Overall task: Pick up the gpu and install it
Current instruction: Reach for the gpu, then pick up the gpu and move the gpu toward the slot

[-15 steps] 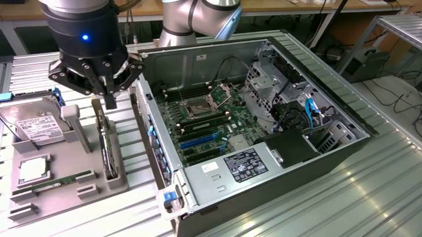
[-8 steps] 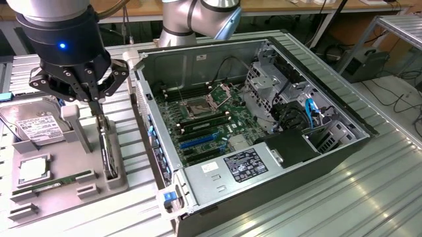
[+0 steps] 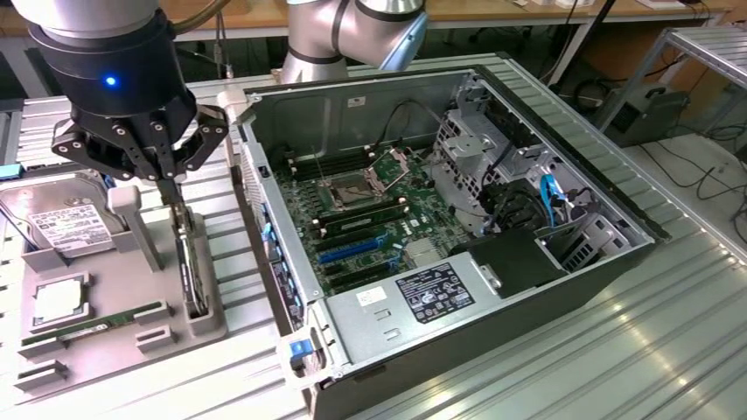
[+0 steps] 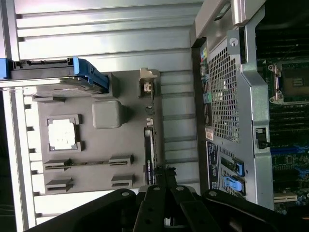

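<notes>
Ribbed metal worktop (image 3: pixel 561 350). An open PC case (image 3: pixel 526 289) lies on its side on it, motherboard (image 3: pixel 386 210) facing up. There are more benches behind, and loose cables (image 3: pixel 701 166) on the floor at the exterior view's right.

A grey fixture tray (image 3: pixel 105 350) sits just beside the case, on the exterior view's left. It holds a hard drive (image 3: pixel 59 219), a CPU chip (image 3: pixel 59 302) and a RAM stick (image 3: pixel 94 325).

The gpu (image 3: pixel 192 271) stands on edge in the tray slot nearest the case, not in the board.

The arm comes in from above, wrist pointing straight down. The gripper (image 3: pixel 173 182) is right at the card's upper end, on the side away from the tray's front.

I can't tell whether the gripper is clamped on the card or loose, because the contact point is too dark and cramped.

The gpu only shows edge-on, so no fan face is visible. In the wrist view it is a thin dark strip (image 4: pixel 150 154) with the gripper (image 4: pixel 165 181) overlapping its end. The arm's upper links are cut off by the frame.
</notes>
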Available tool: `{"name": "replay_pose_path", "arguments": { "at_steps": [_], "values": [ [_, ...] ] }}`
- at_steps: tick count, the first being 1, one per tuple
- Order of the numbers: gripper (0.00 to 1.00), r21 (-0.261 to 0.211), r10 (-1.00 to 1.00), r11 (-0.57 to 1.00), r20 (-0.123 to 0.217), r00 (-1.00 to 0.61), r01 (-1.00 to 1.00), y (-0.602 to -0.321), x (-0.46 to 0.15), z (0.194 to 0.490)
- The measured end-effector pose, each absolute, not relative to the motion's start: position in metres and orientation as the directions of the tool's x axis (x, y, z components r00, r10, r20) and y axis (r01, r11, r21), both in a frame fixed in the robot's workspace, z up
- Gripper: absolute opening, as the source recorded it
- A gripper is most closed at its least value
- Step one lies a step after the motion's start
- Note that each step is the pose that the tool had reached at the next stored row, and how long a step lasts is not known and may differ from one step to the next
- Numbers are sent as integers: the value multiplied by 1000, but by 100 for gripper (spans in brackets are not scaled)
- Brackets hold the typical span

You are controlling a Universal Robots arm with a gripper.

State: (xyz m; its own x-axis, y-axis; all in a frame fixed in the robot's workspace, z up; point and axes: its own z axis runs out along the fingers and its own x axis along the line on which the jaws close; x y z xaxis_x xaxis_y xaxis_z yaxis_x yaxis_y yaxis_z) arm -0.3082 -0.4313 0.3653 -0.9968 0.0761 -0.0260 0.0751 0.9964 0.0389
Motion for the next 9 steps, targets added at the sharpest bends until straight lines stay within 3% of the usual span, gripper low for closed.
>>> {"name": "replay_pose_path", "arguments": {
  "at_steps": [6, 9],
  "values": [
    [11, 39, 76, 996, -26, -997, 75, -431, -308, 365],
    [24, 39, 76, 996, -26, -997, 75, -431, -308, 365]
  ]
}}
